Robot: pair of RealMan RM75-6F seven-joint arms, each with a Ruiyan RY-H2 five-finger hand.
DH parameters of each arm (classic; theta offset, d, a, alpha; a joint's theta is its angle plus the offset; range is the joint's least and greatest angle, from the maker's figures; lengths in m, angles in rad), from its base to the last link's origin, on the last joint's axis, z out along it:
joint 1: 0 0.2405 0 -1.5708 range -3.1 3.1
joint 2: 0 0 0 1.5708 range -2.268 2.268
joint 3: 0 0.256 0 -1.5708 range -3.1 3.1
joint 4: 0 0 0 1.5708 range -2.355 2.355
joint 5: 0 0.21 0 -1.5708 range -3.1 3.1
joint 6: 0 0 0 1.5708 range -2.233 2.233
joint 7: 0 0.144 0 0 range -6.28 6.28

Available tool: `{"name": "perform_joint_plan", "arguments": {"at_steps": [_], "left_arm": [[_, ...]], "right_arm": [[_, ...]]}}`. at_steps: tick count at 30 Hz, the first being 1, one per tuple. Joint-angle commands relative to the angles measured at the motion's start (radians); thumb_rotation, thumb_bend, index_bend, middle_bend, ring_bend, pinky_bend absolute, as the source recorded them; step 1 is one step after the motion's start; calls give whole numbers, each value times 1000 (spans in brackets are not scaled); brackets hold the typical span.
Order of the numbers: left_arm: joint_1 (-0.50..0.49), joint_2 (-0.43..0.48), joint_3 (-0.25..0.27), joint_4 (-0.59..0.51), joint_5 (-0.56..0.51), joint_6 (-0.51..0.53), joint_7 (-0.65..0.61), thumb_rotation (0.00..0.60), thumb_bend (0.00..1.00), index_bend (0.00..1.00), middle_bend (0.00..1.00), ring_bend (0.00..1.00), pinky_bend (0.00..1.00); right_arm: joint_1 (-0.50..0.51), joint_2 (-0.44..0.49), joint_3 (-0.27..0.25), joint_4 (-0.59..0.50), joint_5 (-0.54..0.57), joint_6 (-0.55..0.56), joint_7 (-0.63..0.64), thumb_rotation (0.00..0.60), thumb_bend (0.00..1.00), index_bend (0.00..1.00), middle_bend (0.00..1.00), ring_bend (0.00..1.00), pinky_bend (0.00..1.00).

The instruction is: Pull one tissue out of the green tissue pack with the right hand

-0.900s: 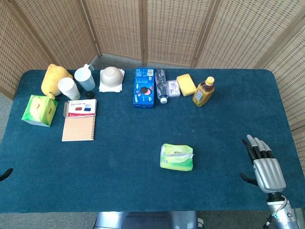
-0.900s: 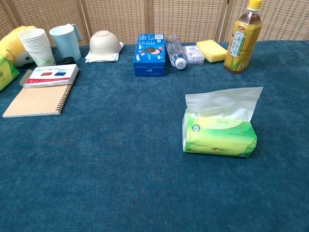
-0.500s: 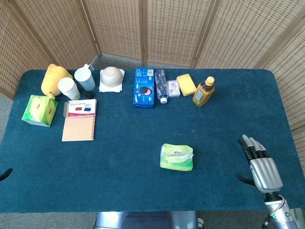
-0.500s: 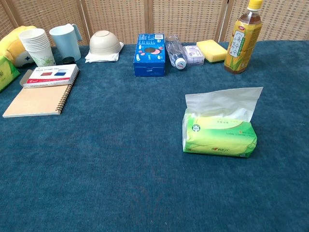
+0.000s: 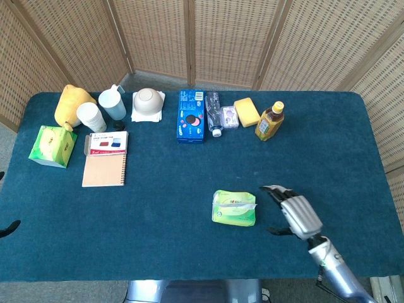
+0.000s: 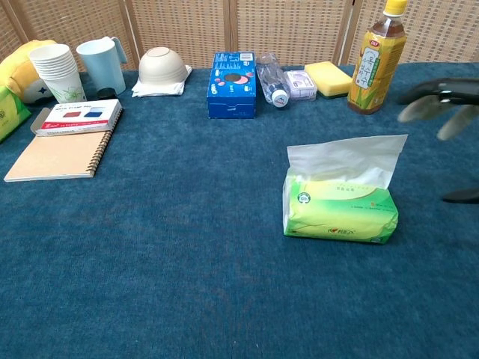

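Note:
The green tissue pack (image 5: 234, 209) lies on the blue tablecloth, right of the middle. In the chest view the green tissue pack (image 6: 340, 212) has a white tissue (image 6: 346, 158) standing up out of its top. My right hand (image 5: 295, 211) hovers just right of the pack, fingers spread and pointing toward it, holding nothing. In the chest view the right hand (image 6: 443, 105) shows blurred at the right edge, above and right of the tissue, not touching it. Only a dark tip of the left hand (image 5: 7, 228) shows at the left edge.
Along the far edge stand a yellow tea bottle (image 5: 269, 121), yellow sponge (image 5: 247, 112), lying water bottle (image 5: 214, 113), blue box (image 5: 190, 116), bowl (image 5: 148, 102) and cups (image 5: 91, 117). A notebook (image 5: 105, 166) and a green tissue box (image 5: 52, 146) lie at the left.
My right hand has swept left from the table's right edge to just beside the tissue pack and now enters the chest view. The pack has not moved.

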Motion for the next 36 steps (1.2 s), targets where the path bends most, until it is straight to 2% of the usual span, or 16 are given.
{"name": "perform_joint_plan", "arguments": {"at_steps": [1, 5, 8, 11, 14, 17, 19, 23, 28, 32, 36], "left_arm": [[6, 0, -1, 2, -3, 8, -10, 600, 0, 0, 0, 0, 93], [8, 2, -2, 6, -9, 7, -17, 600, 0, 0, 0, 0, 93], [5, 2, -3, 8, -16, -1, -20, 600, 0, 0, 0, 0, 94], [2, 1, -5, 9, -22, -6, -19, 600, 0, 0, 0, 0, 94], [1, 1, -6, 8, -24, -9, -19, 600, 0, 0, 0, 0, 93], [-1, 2, -8, 9, -28, -13, -23, 600, 0, 0, 0, 0, 94], [-2, 3, -8, 10, -31, -17, -25, 600, 0, 0, 0, 0, 93], [-4, 7, -6, 10, -33, -25, -36, 600, 0, 0, 0, 0, 93], [-3, 16, -7, 8, -36, -29, -53, 600, 0, 0, 0, 0, 93], [-4, 20, -5, 7, -34, -32, -58, 600, 0, 0, 0, 0, 93], [-3, 21, -1, 6, -28, -32, -57, 600, 0, 0, 0, 0, 94]], "right_arm": [[64, -58, 54, -25, 74, -74, -58, 600, 77, 170, 291, 244, 371], [86, -100, 77, -13, 126, -83, -113, 600, 96, 213, 340, 292, 435], [102, -138, 84, 11, 147, -84, -139, 600, 147, 261, 390, 338, 493], [115, -173, 88, 41, 153, -78, -163, 600, 231, 319, 445, 387, 542], [123, -199, 92, 64, 163, -74, -176, 600, 364, 411, 513, 449, 591], [129, -228, 95, 92, 163, -56, -174, 600, 512, 553, 617, 539, 680], [127, -234, 91, 98, 154, -42, -173, 600, 570, 626, 677, 590, 735], [124, -233, 81, 100, 133, -13, -168, 600, 581, 665, 705, 617, 759], [118, -205, 90, 53, 70, 59, -160, 600, 582, 679, 720, 631, 760], [119, -182, 119, 14, -3, 144, -155, 600, 582, 683, 726, 636, 760], [136, -156, 180, -22, -42, 206, -159, 600, 582, 685, 729, 638, 760]]}}
